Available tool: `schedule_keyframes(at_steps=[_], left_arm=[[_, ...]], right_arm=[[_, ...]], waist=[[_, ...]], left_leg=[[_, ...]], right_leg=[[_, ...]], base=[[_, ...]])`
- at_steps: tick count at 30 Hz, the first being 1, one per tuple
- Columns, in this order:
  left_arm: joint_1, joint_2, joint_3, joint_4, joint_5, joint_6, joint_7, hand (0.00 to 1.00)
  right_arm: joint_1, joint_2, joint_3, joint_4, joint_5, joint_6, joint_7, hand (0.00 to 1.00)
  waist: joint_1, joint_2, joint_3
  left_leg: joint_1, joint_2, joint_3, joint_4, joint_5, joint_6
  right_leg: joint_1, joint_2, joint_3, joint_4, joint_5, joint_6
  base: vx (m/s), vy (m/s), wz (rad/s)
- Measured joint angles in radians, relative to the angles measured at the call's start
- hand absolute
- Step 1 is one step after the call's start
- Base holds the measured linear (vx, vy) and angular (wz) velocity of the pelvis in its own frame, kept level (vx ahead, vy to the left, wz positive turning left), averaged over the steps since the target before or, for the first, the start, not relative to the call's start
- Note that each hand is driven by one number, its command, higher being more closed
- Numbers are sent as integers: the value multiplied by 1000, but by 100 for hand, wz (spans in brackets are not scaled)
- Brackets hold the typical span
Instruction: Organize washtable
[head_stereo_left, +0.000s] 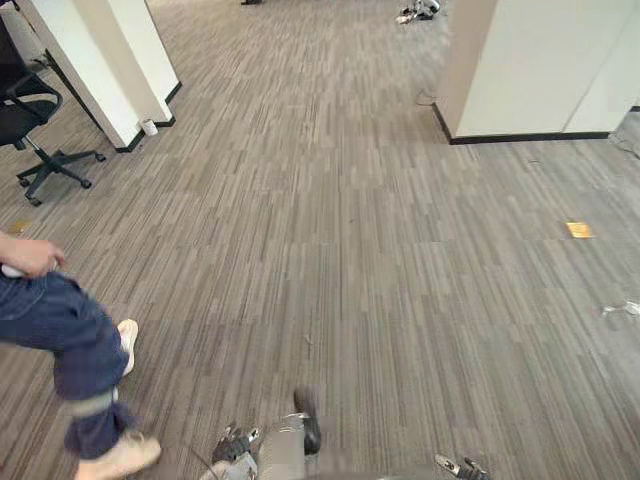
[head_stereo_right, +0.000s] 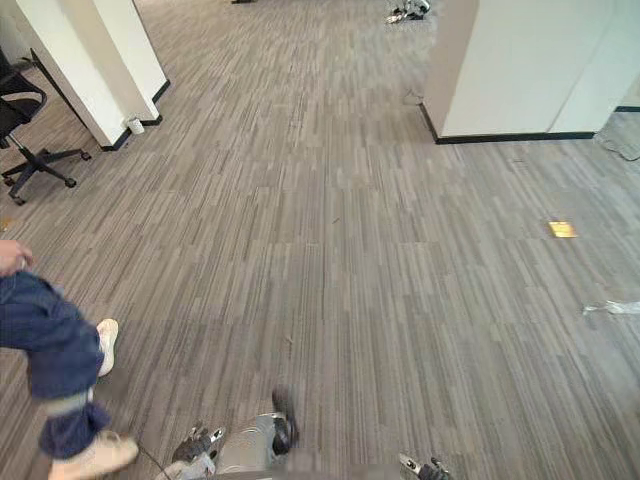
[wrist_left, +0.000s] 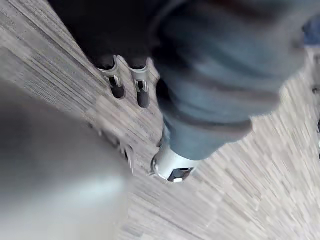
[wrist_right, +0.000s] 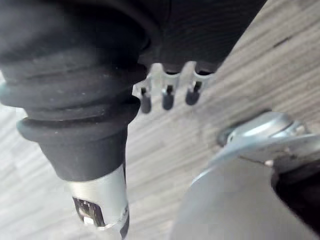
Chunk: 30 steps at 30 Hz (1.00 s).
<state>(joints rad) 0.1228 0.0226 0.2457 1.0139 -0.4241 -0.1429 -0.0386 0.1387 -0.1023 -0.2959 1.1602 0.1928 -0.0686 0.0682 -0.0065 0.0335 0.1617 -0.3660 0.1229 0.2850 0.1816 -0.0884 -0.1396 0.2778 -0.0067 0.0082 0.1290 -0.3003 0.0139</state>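
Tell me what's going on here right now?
No tidying is under way at this moment. The robot is looking down at a grey carpet floor. The left robot hand and right robot hand hang low over it, fingers relaxed and holding nothing. A person in blue trousers and light shoes is mid-step on the robot's left. An office chair and white partitions stand farther off.
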Motion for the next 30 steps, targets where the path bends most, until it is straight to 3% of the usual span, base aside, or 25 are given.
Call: schedule_keyframes(at_steps=[1, 2, 4, 5, 6, 7, 9, 11, 13, 14, 15, 16, 17, 18, 19, 20, 21, 22, 23, 24, 25, 26, 27, 29, 30], left_arm=[[14, -2, 4, 0, 2, 1, -1, 0], [15, -1, 6, 9, 3, 2, -1, 0], [12, 24, 9, 32, 4, 1, -2, 0], [8, 45, 3, 34, 4, 1, -2, 0], [1, 75, -17, 45, 13, 4, -1, 0], [-17, 88, -47, 70, 47, 14, 2, 0], [-32, 84, -103, 86, 100, 22, 0, 0], [-59, 77, -177, 121, 146, 27, -6, 0], [-66, 68, -200, 126, 164, 31, -9, 0], [-76, 56, -204, 127, 185, 32, -22, 0], [-79, 50, -203, 127, 208, 35, -26, 0], [-79, 50, -195, 127, 223, 38, -26, 0], [-65, 37, -155, 125, 248, 41, -24, 0], [-50, 30, -103, 121, 257, 40, -24, 0], [-37, 30, -52, 111, 261, 32, -20, 0], [-36, 30, -49, 111, 261, 32, -21, 0], [-20, 0, 35, 95, 258, 35, -22, 0], [2, -34, 84, 95, 248, 39, -22, 0], [19, -56, 133, 73, 231, 38, -21, 0], [11, -52, 138, 72, 209, 45, -21, 0], [8, -45, 137, 69, 188, 42, -21, 0], [8, -28, 126, 50, 126, 36, -16, 0], [9, -21, 114, 42, 93, 31, -10, 0], [4, -9, 78, 31, 19, 17, 0, 0], [-6, -4, 57, 32, 3, 17, 3, 0]], right_arm=[[11, 0, 0, 9, -13, 0, 1, 0], [15, 5, 0, 10, -20, 0, 1, 0], [26, 40, -5, 14, -41, -1, 1, 0], [26, 58, -18, 14, -43, -1, 1, 0], [21, 91, -31, 12, -40, -2, 0, 0], [15, 93, -30, 6, -37, 0, 1, 0], [30, 84, -31, -16, -15, -5, 1, 0], [37, 68, -30, -64, 34, -14, 0, 0], [36, 61, -31, -72, 57, -15, 1, 0], [34, 55, -32, -74, 80, -13, 0, 0], [39, 60, -44, -75, 87, -11, -2, 0], [42, 67, -51, -75, 90, -8, -3, 0], [52, 77, -65, -81, 102, -6, -4, 0], [63, 87, -66, -86, 116, -1, -5, 0], [72, 98, -71, -86, 120, 6, -3, 0], [74, 98, -71, -87, 120, 7, -3, 0], [99, 86, -88, -133, 128, 6, -1, 0], [100, 69, -96, -149, 131, 5, -3, 0], [91, 47, -98, -163, 131, 1, -10, 0], [59, 46, -97, -150, 129, -2, -17, 0], [37, 48, -94, -133, 126, -1, -20, 0], [5, 53, -79, -106, 115, 2, -23, 0], [-3, 53, -63, -99, 108, 4, -23, 0], [-28, 48, -39, -82, 70, 8, -23, 0], [-39, 43, -31, -78, 47, 9, -24, 0]], waist=[[18, 1, -14], [22, -9, -32], [13, -68, -78], [-2, -110, -75], [-37, -142, -63], [-46, -150, -48], [-54, -116, -41], [-85, -67, -14], [-100, -45, -3], [-101, -31, 4], [-108, -29, 5], [-118, -34, 6], [-127, -34, 6], [-133, -46, 1], [-142, -66, -6], [-143, -66, -7], [-143, -31, -13], [-129, 14, -8], [-100, 62, -8], [-89, 58, -3], [-90, 42, 5], [-87, 8, 14], [-84, -3, 13], [-69, -18, 12], [-61, -16, 13]], left_leg=[[-3, -2, 3, 38, 79, 78], [1, -14, 8, 52, 120, 111], [25, -72, 25, 84, 127, 164], [59, -112, 33, 95, 103, 202], [127, -166, 18, 90, 55, 232], [224, -189, 7, 62, 13, 233], [344, -188, -13, 5, -24, 229], [493, -180, -31, -71, -63, 211], [561, -178, -39, -101, -91, 194], [601, -178, -43, -129, -112, 173], [639, -182, -59, -153, -135, 148], [659, -184, -66, -161, -147, 130], [706, -172, -63, -168, -173, 87], [731, -164, -64, -120, -190, 58], [704, -144, -63, 46, -209, 29], [699, -140, -63, 59, -209, 29], [551, -24, -53, 503, -125, 31], [484, 70, -35, 700, 36, 74], [419, 175, -8, 883, 125, 96], [352, 226, 18, 1002, 87, 148], [326, 229, 28, 1027, 70, 147], [276, 221, 51, 1018, 27, 121], [246, 215, 66, 995, 8, 108], [149, 186, 118, 757, -49, 65], [107, 149, 133, 554, -51, 57]], right_leg=[[17, -10, 20, 56, -20, 10], [-9, -19, 24, 132, -31, 28], [-163, -88, 42, 506, 0, 69], [-226, -121, 60, 683, 99, 110], [-284, -152, 66, 866, 214, 153], [-332, -153, 52, 980, 195, 140], [-398, -141, -8, 1012, 138, 87], [-526, -111, -106, 894, 36, 49], [-605, -98, -133, 690, 33, 39], [-646, -95, -161, 456, 78, 25], [-659, -98, -186, 204, 169, 27], [-667, -100, -196, 109, 203, 27], [-682, -101, -194, 55, 222, 13], [-686, -107, -184, 105, 212, -10], [-681, -119, -169, 179, 287, -68], [-679, -119, -169, 184, 291, -69], [-618, -86, -193, 254, 330, -72], [-579, -34, -193, 269, 292, -84], [-519, 37, -173, 264, 237, -113], [-455, 65, -150, 255, 196, -137], [-413, 66, -139, 241, 183, -137], [-325, 67, -106, 191, 165, -134], [-287, 69, -90, 157, 156, -125], [-185, 69, -49, 69, 149, -112], [-141, 72, -21, 27, 138, -100]], base=[[781, 235, -57], [822, 262, -43], [735, 227, -7], [782, 188, 38], [897, 178, 44], [726, 133, 31], [653, 122, 2], [670, 93, 16], [500, 17, 19], [676, -25, 25], [702, -47, 32], [754, -103, 56], [800, -160, 67], [1002, -275, 81], [861, -303, 55], [883, -408, 62], [832, -416, 16], [991, -400, -32], [953, -315, -95], [797, -222, -85], [753, -249, -61], [576, -202, -43], [679, -239, -57], [701, -187, -66], [787, -87, -70]])
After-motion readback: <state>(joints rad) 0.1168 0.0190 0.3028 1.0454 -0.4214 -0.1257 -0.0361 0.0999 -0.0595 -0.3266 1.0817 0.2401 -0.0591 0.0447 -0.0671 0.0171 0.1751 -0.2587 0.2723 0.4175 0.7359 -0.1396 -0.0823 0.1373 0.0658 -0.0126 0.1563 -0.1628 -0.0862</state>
